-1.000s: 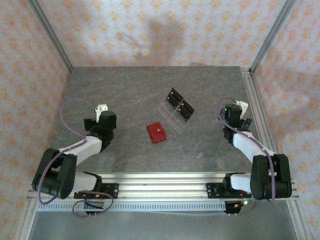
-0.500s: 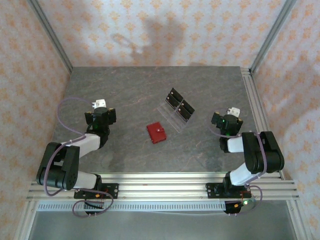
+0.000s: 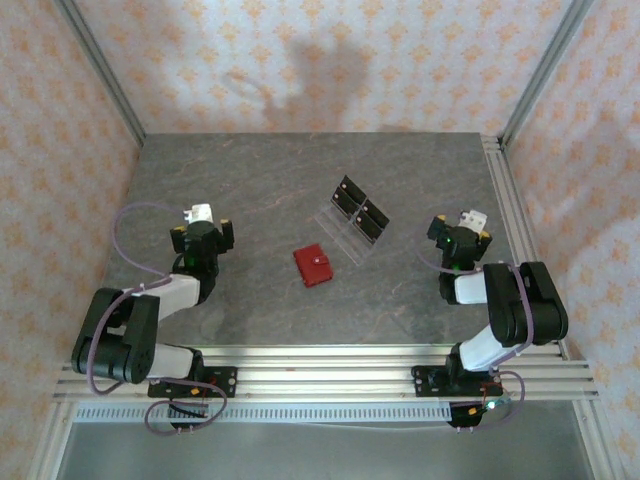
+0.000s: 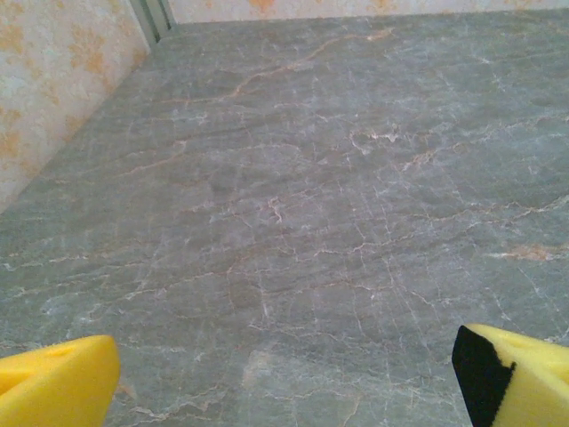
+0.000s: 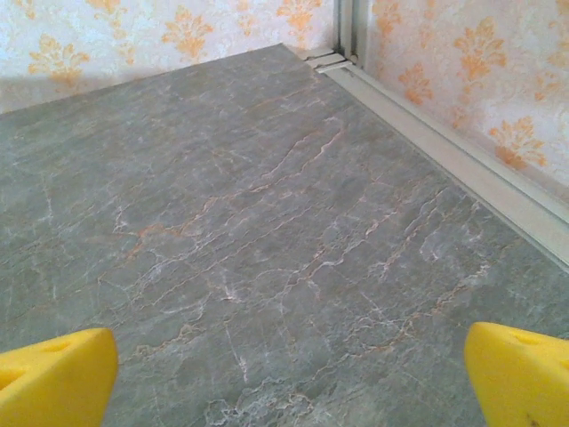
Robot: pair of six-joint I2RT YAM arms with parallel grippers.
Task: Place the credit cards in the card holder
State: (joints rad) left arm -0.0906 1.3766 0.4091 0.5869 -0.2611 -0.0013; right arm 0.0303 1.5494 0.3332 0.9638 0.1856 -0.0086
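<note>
Both grippers stand wide open, with nothing between their fingers. The left gripper has its yellow fingertips spread over bare grey marbled stone table. The right gripper hangs the same way over the tabletop near the metal side rail.

The small red square fold-over wallet lies folded shut. It sits right of the left fingers and left of the right fingers, roughly between the two. It is well apart from both and a little behind their tips, toward the bases. Ahead and to the left of the right fingers, just beyond the wallet, a clear plastic rack carries black cards. Whether the pale credit cards lie beside it is too small to tell from above.

By my reading, no reach has begun, and the wallet needs opening first. A sound way would be for one gripper to turn inward and pin the wallet's back half. The other would then catch the flap at the tiny snap tab and fold it over. Thin flat cards resist a straight pinch from above, so a tilted finger working under one edge looks safer. Each card should enter the pocket squarely, or it may buckle.

No brand, label or writing can be read on any of these things.
</note>
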